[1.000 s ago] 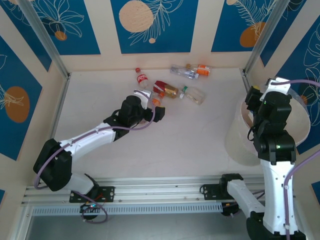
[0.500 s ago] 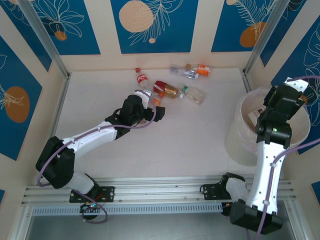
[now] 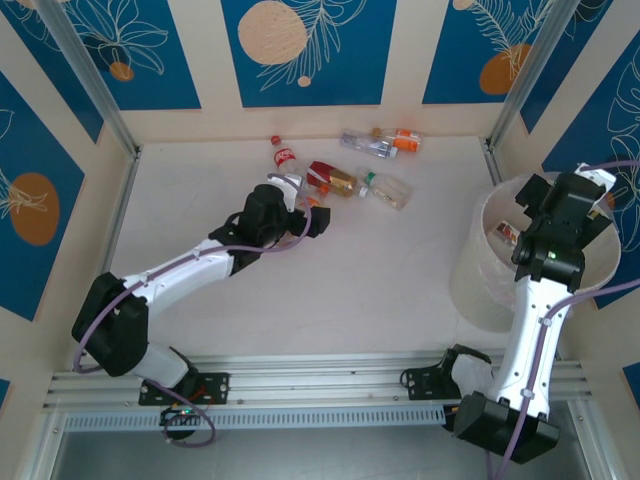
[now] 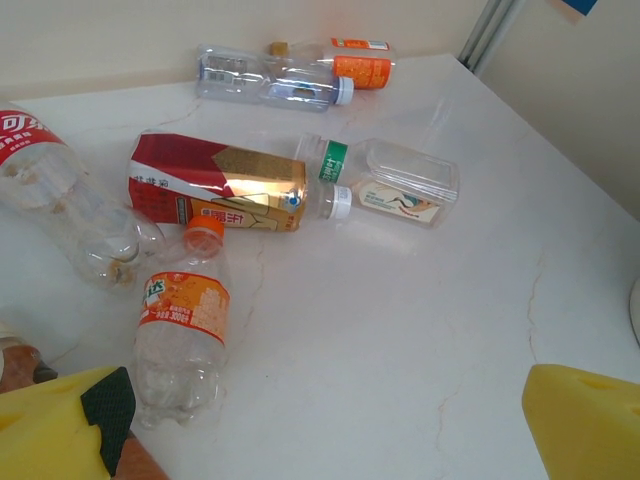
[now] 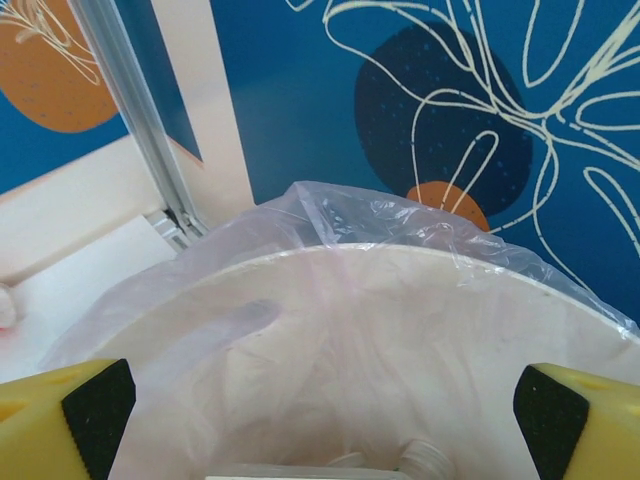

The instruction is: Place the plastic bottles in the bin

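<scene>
Pale counter, blue-patterned walls. Left hand gapes wide. An orange-capped bottle lies just ahead, off-centre, crowded against a red-labelled bottle; closing could send it rolling. Right hand, spread wide, hangs above the bin.

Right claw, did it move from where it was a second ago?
Yes. The right claw swung to the right, from over the left rim of the bin to above the bin's inside.
</scene>
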Available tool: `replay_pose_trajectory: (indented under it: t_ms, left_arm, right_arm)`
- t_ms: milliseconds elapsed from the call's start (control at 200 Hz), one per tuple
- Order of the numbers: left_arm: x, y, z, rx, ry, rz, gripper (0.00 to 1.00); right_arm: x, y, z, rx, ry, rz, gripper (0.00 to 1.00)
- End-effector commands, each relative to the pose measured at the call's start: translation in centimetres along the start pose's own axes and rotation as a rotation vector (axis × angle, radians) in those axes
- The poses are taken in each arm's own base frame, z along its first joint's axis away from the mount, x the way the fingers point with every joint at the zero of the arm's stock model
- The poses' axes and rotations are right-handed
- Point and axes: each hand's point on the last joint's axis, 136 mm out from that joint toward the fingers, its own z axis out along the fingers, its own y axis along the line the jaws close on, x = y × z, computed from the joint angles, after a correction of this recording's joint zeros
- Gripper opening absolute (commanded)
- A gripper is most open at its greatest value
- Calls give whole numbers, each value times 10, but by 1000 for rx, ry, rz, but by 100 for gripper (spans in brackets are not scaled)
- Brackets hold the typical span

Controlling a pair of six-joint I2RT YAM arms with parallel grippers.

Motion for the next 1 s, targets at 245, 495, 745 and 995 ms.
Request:
replay_pose_trajectory:
  t_ms: [245, 495, 745, 995]
  left_arm:
    - [-1, 22, 8, -111, 33, -50, 100]
    - [12, 50, 7, -206, 64, -122, 100]
    - [26, 84, 3, -296, 72, -259, 100]
    - [51, 115, -4, -406, 151, -380, 100]
  right_arm:
    - [1, 29, -12, -180, 27, 71, 99]
    - [3, 58, -27, -345, 70, 80, 99]
    - [-13, 132, -86, -702, 61, 17, 99]
    - [16, 234, -130, -1002, 160, -182, 99]
